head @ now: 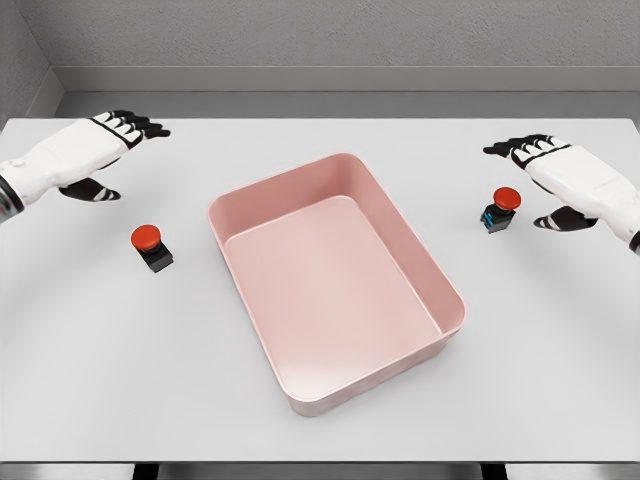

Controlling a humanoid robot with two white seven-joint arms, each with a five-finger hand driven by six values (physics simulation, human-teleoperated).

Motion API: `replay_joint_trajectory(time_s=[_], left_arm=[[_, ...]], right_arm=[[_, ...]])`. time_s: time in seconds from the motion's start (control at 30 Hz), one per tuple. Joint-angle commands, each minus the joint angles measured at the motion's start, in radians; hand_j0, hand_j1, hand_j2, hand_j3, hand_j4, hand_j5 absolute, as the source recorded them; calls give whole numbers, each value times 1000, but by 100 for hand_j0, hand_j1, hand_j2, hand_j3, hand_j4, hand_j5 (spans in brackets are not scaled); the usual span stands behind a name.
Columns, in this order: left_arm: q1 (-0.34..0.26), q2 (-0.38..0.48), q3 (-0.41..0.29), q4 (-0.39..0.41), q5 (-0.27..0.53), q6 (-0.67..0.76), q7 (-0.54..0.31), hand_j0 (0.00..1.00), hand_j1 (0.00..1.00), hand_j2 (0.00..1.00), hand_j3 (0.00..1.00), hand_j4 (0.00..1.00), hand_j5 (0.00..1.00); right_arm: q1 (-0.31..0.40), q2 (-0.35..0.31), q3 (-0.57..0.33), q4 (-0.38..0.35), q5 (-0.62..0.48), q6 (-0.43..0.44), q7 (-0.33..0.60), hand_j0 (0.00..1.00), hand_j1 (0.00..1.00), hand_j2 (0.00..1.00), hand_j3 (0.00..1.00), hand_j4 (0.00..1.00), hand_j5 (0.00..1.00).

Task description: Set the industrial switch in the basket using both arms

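Observation:
Two industrial switches with red round buttons on dark bodies stand on the white table. One switch (151, 246) is left of the pink basket (446, 291), the other switch (500, 210) is to its right. The basket sits mid-table, rotated a little, with nothing inside. My left hand (112, 150) hovers above and behind the left switch, fingers spread and holding nothing. My right hand (540, 175) hangs just right of and behind the right switch, also open and apart from it.
The white table (320, 420) runs to a front edge near the bottom of the view. A grey wall stands behind the table's far edge.

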Motion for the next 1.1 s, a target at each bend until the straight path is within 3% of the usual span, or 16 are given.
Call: replay_joint_trajectory(time_s=[0.0, 0.1, 0.2, 0.3, 0.43, 0.57, 0.67, 0.87, 1.07], left_arm=[[0, 7, 1, -5, 6, 1, 0, 100, 100, 100, 100, 100, 100], [2, 9, -5, -9, 2, 1, -1, 100, 100, 100, 100, 100, 100], [0, 79, -56, -47, 2, 1, -1, 100, 100, 100, 100, 100, 100], [3, 157, -58, -90, 2, 1, -10, 100, 100, 100, 100, 100, 100], [20, 205, -96, -113, 0, 1, -10, 100, 100, 100, 100, 100, 100], [20, 256, -163, -185, 0, 1, -15, 100, 100, 100, 100, 100, 100], [29, 280, -191, -225, 0, 1, -18, 100, 100, 100, 100, 100, 100], [60, 256, -205, -283, -9, 1, -26, 100, 100, 100, 100, 100, 100], [64, 217, -206, -282, -17, 1, -59, 100, 100, 100, 100, 100, 100]], right_arm=[[0, -2, 0, -2, -1, 0, 1, 100, 100, 100, 100, 100, 100], [0, -8, -2, 0, -11, -8, -13, 100, 100, 100, 100, 100, 100], [-2, -25, -43, 6, -14, 3, -7, 100, 100, 100, 100, 100, 100], [-26, -29, -43, 40, -13, 98, 6, 100, 100, 100, 100, 100, 100], [-86, 21, -28, 80, -8, 103, 240, 100, 100, 100, 100, 100, 100], [-271, 106, 164, 193, -8, 106, 349, 100, 100, 100, 100, 100, 100], [-337, 156, 233, 265, -8, 103, 414, 100, 100, 100, 100, 100, 100], [-379, 184, 277, 279, -4, 104, 472, 100, 100, 100, 100, 100, 100], [-402, 202, 284, 339, -4, 104, 479, 100, 100, 100, 100, 100, 100]])
